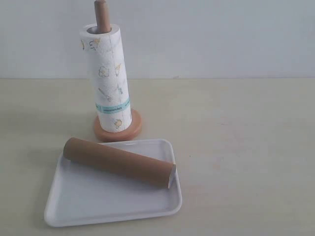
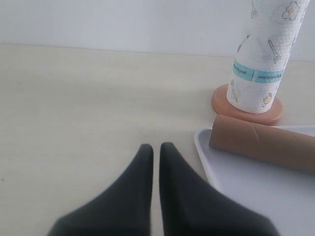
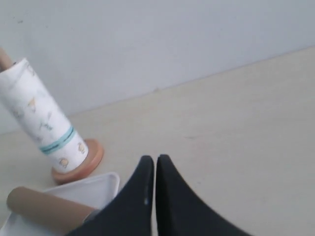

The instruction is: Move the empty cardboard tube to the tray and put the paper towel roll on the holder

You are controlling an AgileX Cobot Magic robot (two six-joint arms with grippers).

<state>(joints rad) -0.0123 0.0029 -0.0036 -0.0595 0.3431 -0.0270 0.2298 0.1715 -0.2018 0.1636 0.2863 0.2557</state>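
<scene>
The paper towel roll stands upright on the holder, the dowel's rounded top poking out above it. On the white tray the brown cardboard tube lies on its side, running diagonally. Neither gripper shows in the exterior view. In the left wrist view my left gripper is shut and empty over bare table, apart from the tray, tube and roll. My right gripper is also shut and empty, near the tray's corner, with the tube and roll beyond.
A pale beige table stretches to a plain white wall behind. The holder stands just behind the tray's far edge.
</scene>
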